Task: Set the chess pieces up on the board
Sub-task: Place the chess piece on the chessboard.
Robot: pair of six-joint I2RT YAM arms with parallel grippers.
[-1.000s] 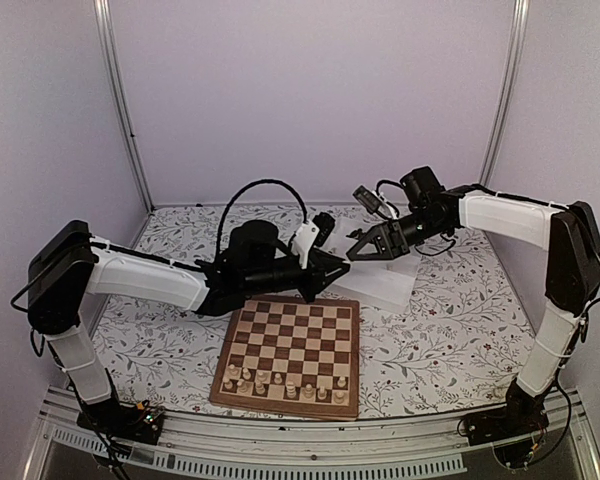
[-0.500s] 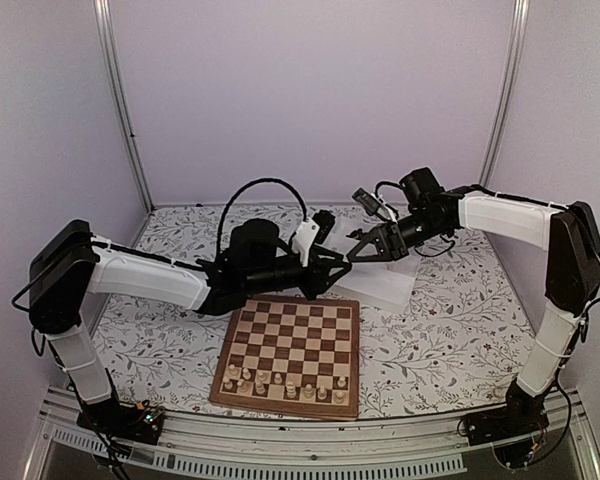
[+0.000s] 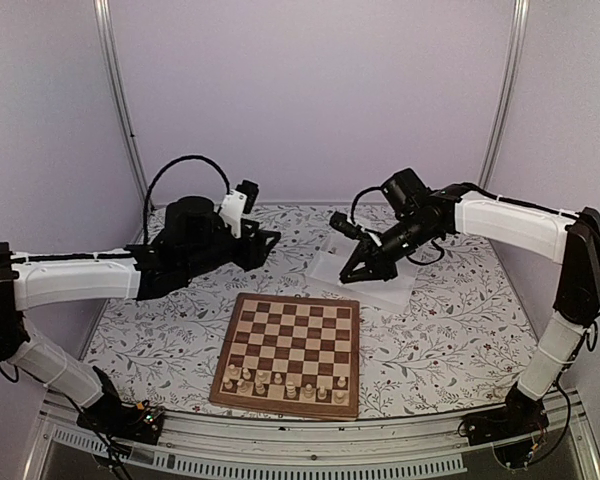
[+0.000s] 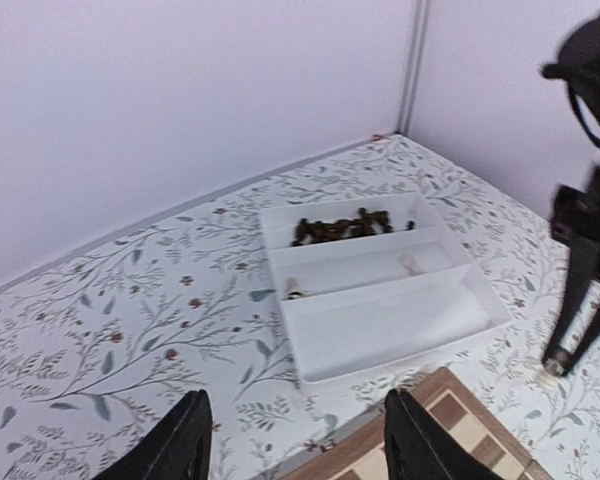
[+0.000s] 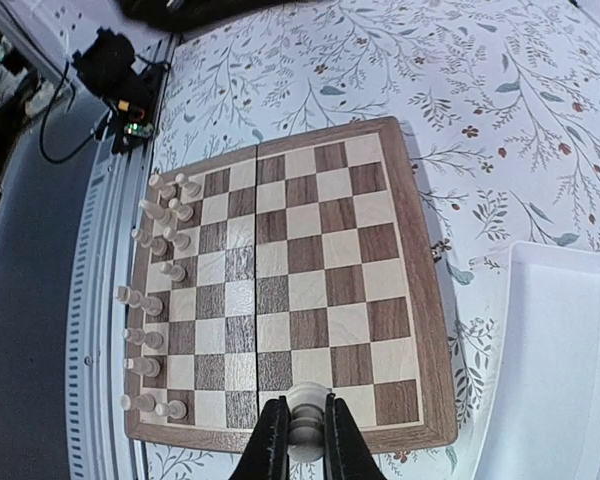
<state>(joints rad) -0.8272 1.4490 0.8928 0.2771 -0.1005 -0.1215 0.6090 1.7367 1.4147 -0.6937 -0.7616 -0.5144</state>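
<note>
The pale pieces (image 3: 284,384) stand in the two rows of the board (image 3: 292,345) nearest the arm bases, some of them off the centres of their squares. The board lies flat on the flowered surface (image 3: 460,330).

Just beyond the board's far edge, toward its right half, hangs the right hand (image 3: 352,272). A second ago it was higher and farther from the board, and its jaws were slightly apart. Now it is lower and closer to that edge, and its fingers (image 5: 271,440) are pinched on one pale piece (image 5: 302,415), which stands upright between them. In the right wrist view this piece sits over the board's brown border.

The left hand (image 3: 268,240) was reaching in over the board's far edge, with its jaws nearly closed. It has swung away and now hangs well beyond the board's far left corner, with its fingers (image 4: 185,450) spread wide and nothing between them.

Beyond the board's far right corner sits the white tray (image 4: 298,352). Dark pieces (image 4: 345,227) are heaped in its farthest compartment, and a few pale ones lie in the middle one.
</note>
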